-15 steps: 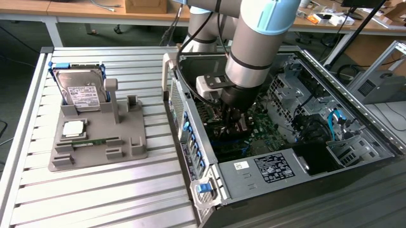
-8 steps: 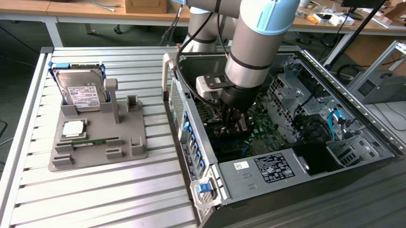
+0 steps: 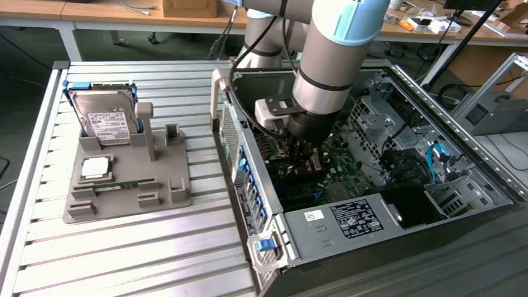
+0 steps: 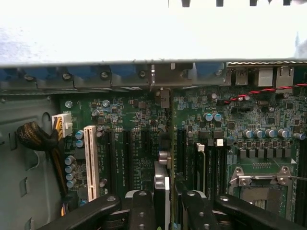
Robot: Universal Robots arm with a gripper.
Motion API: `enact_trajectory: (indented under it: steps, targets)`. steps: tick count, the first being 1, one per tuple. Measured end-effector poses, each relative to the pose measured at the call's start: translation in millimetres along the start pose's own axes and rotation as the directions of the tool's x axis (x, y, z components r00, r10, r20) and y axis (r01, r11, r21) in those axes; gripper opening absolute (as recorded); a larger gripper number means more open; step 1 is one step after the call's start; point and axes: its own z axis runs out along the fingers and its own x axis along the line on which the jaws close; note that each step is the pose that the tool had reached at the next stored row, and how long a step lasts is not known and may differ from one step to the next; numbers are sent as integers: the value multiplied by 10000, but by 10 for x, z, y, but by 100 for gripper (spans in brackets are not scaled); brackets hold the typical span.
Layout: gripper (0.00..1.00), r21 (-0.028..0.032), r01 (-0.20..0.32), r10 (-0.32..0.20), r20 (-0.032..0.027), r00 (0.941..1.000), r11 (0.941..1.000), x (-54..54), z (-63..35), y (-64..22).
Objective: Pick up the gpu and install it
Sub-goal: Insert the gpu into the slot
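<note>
The pincer [image 4: 165, 211] is gripping the gpu [image 4: 163, 187] edge-on over the motherboard [image 4: 129, 143]; installing is underway, needing alignment with a slot.

Slatted metal table [image 3: 123, 260]: grey parts holder [image 3: 123, 179] beside open computer case [image 3: 363, 235].

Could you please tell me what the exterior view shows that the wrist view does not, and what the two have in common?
Exterior view alone: the grey holder tray on the slatted table, carrying the silver hard drive, with the robot arm reaching down into the open computer case.

Wrist view alone: the white expansion slot, the empty CPU socket and the rear ports up close.

Both: the green motherboard and the hand closed on the gpu, held edge-on above the slots.
</note>
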Motion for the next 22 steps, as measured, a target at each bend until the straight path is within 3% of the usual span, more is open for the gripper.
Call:
enact_trajectory:
  steps: [2,4,9,14,17,22]
  targets:
    - [27,0,2,-2,-26,10000,10000,0,-11,0]
    - [27,0,4,-4,-98,10000,10000,-3,-22,0]
    - [27,1,9,-9,-201,9998,10000,-8,-32,-1]
    - [27,1,10,-10,-206,9998,10000,-19,-30,-1]
    - [27,0,9,-9,-174,9998,10000,-23,-26,0]
    - [27,0,8,-8,-168,9999,10000,-25,-24,0]
